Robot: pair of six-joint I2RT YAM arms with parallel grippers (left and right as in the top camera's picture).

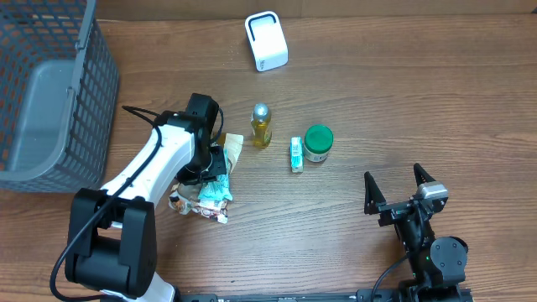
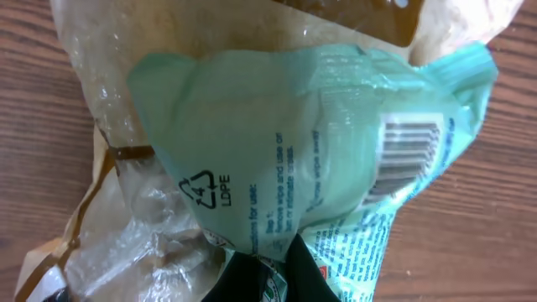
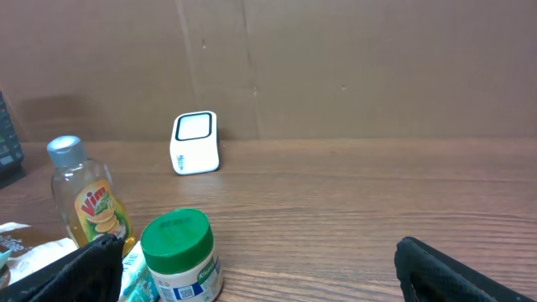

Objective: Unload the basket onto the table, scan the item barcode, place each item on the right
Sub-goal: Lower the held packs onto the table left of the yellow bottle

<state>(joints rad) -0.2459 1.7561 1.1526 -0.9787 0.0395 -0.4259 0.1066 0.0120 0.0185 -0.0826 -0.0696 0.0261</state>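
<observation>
My left gripper point(image 2: 270, 281) is shut on the lower edge of a mint-green plastic packet point(image 2: 277, 143); its dark fingers pinch the film at the bottom of the left wrist view. The packet's barcode point(image 2: 409, 151) faces this camera at the right. In the overhead view the left gripper point(image 1: 210, 172) and the packet point(image 1: 215, 195) are left of centre on the table. The white scanner point(image 1: 266, 40) stands at the far edge, also seen as the white scanner point(image 3: 195, 143) in the right wrist view. My right gripper point(image 1: 399, 191) rests open and empty at the near right.
A clear and brown bag point(image 2: 126, 210) lies under the packet. A yellow bottle point(image 1: 262, 126), a small teal box point(image 1: 296, 154) and a green-lidded jar point(image 1: 318, 143) stand mid-table. A grey mesh basket point(image 1: 50, 92) fills the far left corner.
</observation>
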